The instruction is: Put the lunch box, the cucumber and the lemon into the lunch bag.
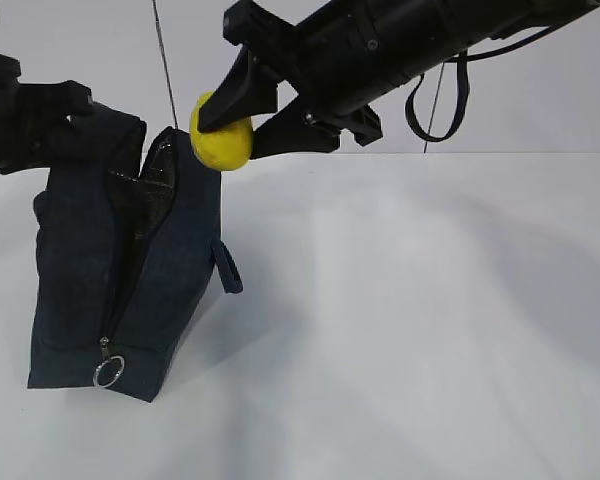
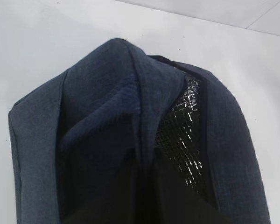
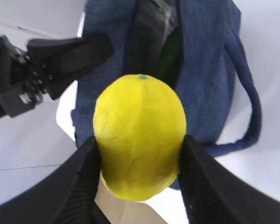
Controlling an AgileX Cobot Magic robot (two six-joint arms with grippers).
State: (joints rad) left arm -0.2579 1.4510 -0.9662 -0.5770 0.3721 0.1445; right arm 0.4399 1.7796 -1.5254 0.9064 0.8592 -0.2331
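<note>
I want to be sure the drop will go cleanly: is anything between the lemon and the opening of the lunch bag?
Nothing visible blocks it. The right gripper holds the lemon just above the lunch bag, whose mouth the left gripper holds open. Inside, the cucumber lies against one side.

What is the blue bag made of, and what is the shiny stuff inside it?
The lunch bag looks like woven cloth: dark navy, matte, with a fine grain and soft folds. Its lining seems to be a foil-like or plastic sheet, dark and glossy, with a diamond pattern that catches the light. Which exactly, I cannot tell.
</note>
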